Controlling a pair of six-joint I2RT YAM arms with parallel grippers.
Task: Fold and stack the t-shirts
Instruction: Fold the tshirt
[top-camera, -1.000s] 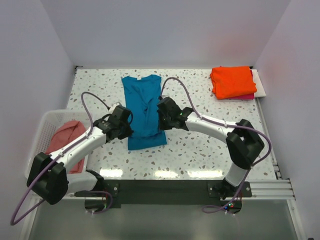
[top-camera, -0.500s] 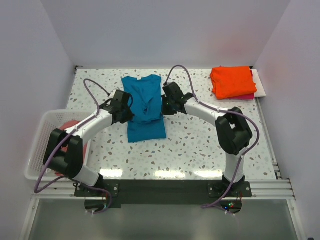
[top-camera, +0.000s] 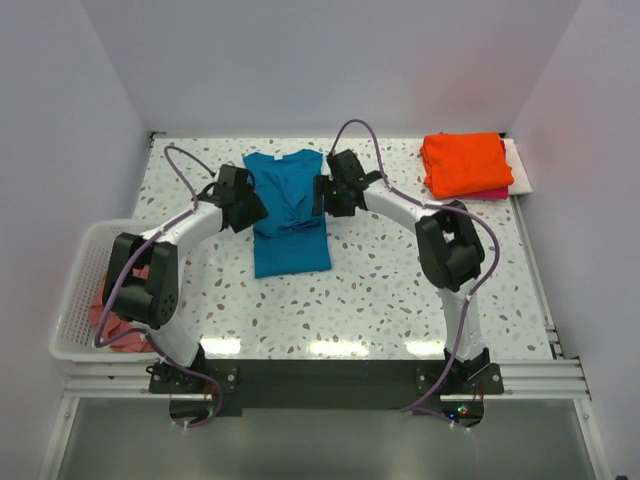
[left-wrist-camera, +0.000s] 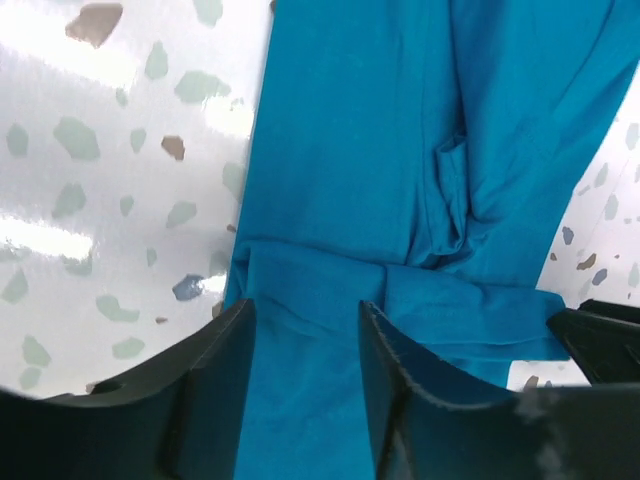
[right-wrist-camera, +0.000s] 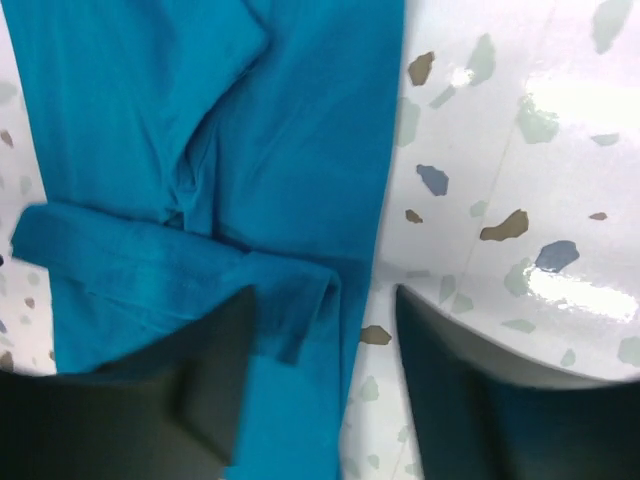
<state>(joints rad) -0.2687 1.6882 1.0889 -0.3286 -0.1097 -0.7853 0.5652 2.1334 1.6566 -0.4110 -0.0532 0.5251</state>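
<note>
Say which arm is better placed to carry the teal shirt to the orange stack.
Right, probably. The right gripper sits at the right edge of the teal shirt, nearer the orange shirt; the left gripper is at the opposite edge.

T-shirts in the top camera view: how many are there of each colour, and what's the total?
Teal-blue t-shirt: 1
Orange t-shirt: 1
Magenta t-shirt: 1
Salmon-pink t-shirt: 1
Total: 4
</note>
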